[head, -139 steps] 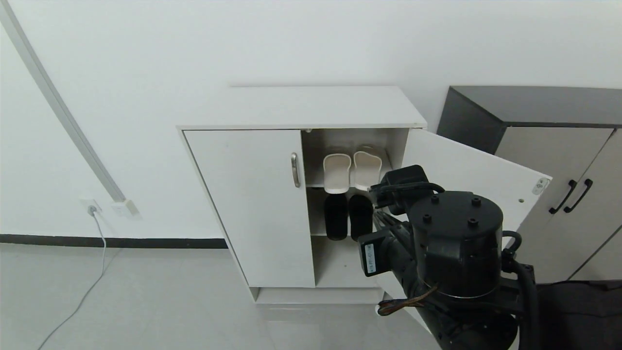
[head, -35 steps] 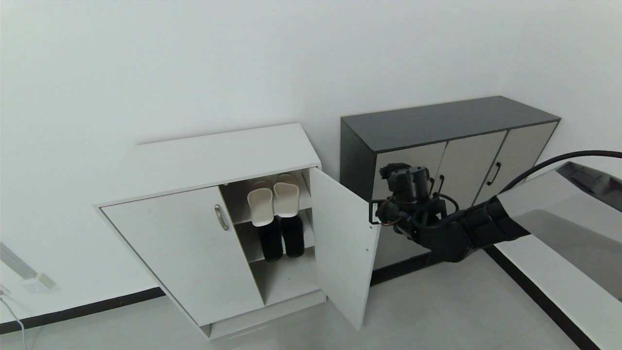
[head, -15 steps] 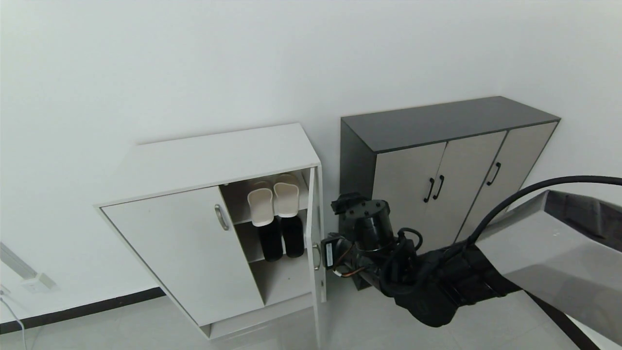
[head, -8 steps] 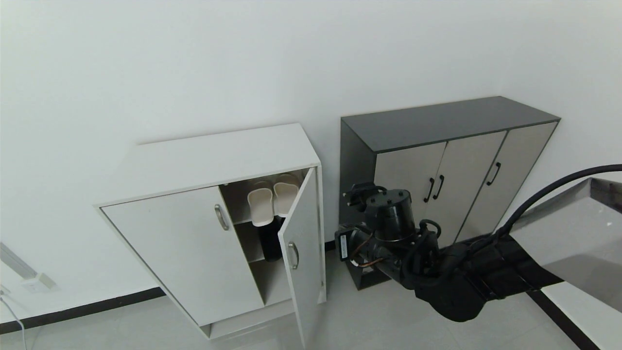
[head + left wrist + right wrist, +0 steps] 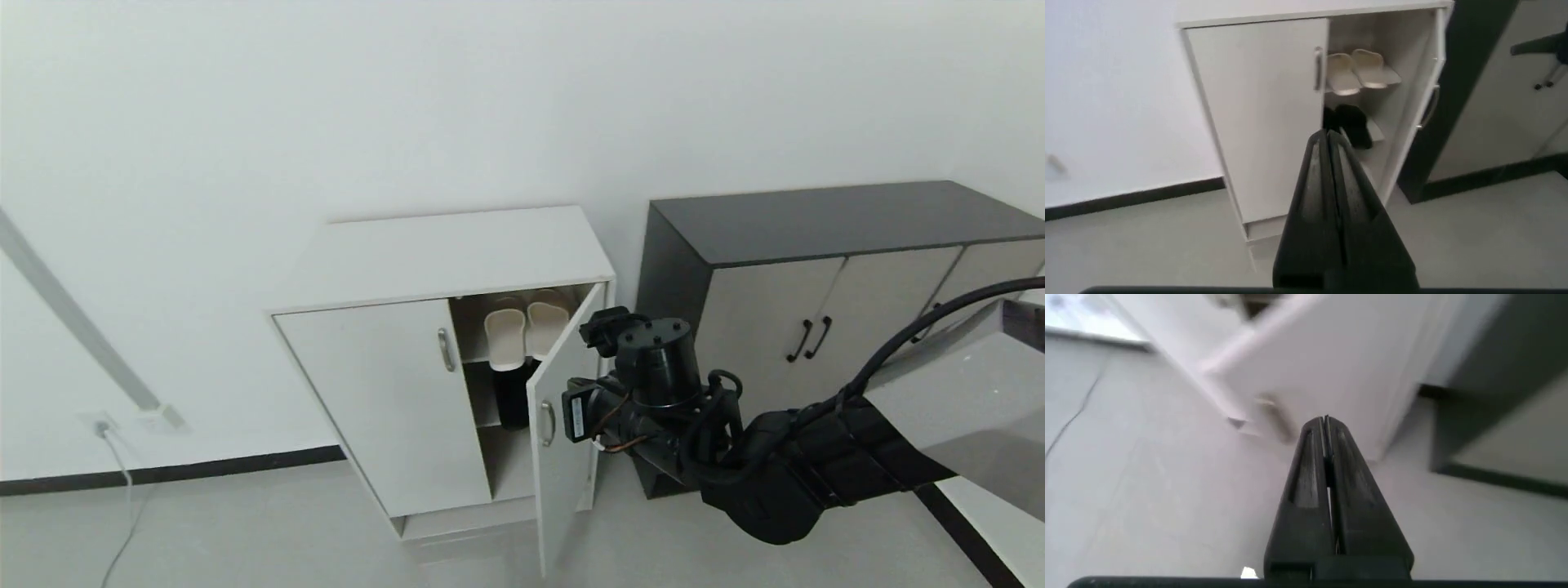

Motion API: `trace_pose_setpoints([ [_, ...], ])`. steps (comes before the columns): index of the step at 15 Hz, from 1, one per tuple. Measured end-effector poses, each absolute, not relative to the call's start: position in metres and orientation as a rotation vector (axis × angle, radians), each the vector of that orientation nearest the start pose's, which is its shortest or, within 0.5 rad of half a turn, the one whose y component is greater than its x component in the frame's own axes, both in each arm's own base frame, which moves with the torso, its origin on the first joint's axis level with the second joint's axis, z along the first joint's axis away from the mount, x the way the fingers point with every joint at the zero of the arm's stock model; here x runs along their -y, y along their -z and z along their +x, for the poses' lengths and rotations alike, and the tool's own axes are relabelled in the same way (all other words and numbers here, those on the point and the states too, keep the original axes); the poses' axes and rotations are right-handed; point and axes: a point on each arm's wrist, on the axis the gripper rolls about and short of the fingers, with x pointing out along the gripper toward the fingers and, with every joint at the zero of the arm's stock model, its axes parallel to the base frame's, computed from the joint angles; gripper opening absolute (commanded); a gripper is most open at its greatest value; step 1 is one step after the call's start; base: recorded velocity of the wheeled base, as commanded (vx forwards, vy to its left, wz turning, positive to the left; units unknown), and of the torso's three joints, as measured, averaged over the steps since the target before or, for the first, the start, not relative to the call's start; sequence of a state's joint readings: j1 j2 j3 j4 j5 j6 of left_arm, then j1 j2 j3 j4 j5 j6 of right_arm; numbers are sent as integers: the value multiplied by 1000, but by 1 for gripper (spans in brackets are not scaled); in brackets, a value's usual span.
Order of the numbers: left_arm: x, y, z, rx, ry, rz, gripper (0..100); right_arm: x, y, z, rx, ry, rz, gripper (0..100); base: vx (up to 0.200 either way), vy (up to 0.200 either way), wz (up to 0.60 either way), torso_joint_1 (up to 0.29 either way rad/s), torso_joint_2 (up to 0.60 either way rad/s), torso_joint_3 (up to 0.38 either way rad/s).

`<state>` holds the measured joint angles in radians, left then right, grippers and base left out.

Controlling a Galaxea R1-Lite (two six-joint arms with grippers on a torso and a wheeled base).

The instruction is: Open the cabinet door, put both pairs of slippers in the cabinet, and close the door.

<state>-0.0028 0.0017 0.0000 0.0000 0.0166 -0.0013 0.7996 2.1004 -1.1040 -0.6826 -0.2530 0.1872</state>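
The door (image 5: 565, 457) is hanging half open on the cabinet (image 5: 457, 253). White slippers (image 5: 526, 331) are sitting inside up top, black slippers (image 5: 513, 400) just below. Right gripper (image 5: 1326, 425) is pointing at the door's outer face, fingers together. Left gripper (image 5: 1328, 137), fingers together, is facing the cabinet.

The half-shut door (image 5: 563, 441) hid most of the black slippers (image 5: 513, 398). The right arm (image 5: 735, 457) covered part of the door's hinge edge. The grey cabinet (image 5: 816, 269) ran off the head view's right edge. In the right wrist view the door handle (image 5: 1276, 416) was blurred.
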Motion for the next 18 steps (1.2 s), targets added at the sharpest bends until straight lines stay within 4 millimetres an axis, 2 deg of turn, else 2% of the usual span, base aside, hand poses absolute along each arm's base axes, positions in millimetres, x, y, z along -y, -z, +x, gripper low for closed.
trace_pose_setpoints([
  [7, 0, -75, -23, -3, -10, 2, 0, -279, -124, 296, -300, -480, 36, 0, 0, 0, 0, 0, 0, 0],
  [10, 0, -75, -23, -3, -10, 2, 0, -274, -127, 294, -296, -463, 35, 0, 0, 0, 0, 0, 0, 0],
  [14, 0, -75, -23, -2, -10, 2, 0, -242, -126, 285, -332, -396, 12, 0, 0, 0, 0, 0, 0, 0],
  [18, 0, -76, -23, -2, -10, 3, 0, -214, -116, 269, -381, -359, -6, 0, 200, 0, 0, 4, 2, 4],
])
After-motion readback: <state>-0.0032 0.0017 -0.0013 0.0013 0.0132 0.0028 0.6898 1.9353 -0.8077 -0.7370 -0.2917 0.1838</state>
